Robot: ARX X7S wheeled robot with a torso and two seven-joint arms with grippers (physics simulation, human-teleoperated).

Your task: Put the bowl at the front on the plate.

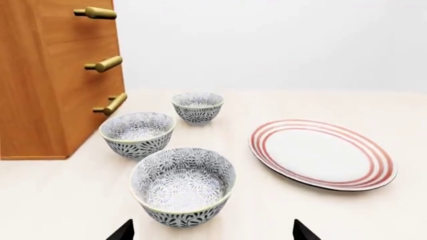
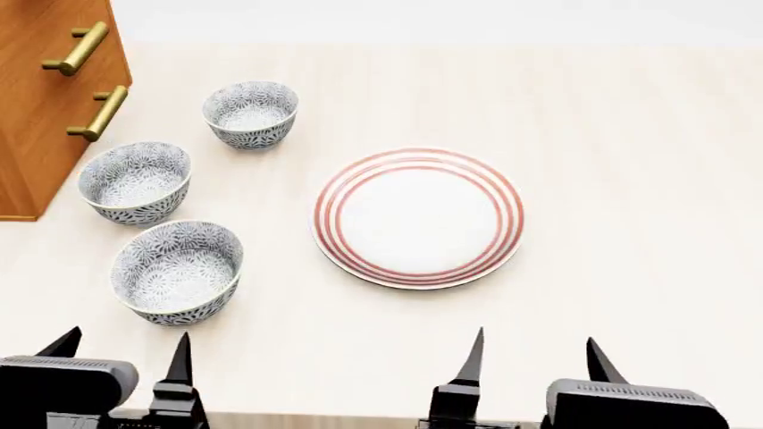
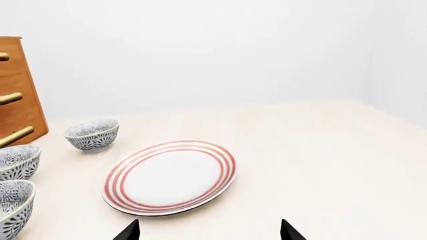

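Three patterned grey-blue bowls stand in a row on the table's left. The bowl at the front [image 2: 178,271] [image 1: 183,185] [image 3: 12,206] is nearest me, upright and empty. To its right lies the plate [image 2: 419,215] [image 1: 321,153] [image 3: 171,176], white with red rings, with nothing on it. My left gripper [image 2: 123,350] [image 1: 213,232] is open, just short of the front bowl, touching nothing. My right gripper [image 2: 533,349] [image 3: 209,231] is open too, in front of the plate's near rim, holding nothing.
The middle bowl [image 2: 135,181] [image 1: 137,133] and the far bowl [image 2: 250,113] [image 1: 197,106] [image 3: 93,133] stand behind the front one. A wooden drawer cabinet [image 2: 42,98] [image 1: 47,75] with brass handles fills the far left. Bare light wooden tabletop [image 2: 632,179] stretches right of the plate.
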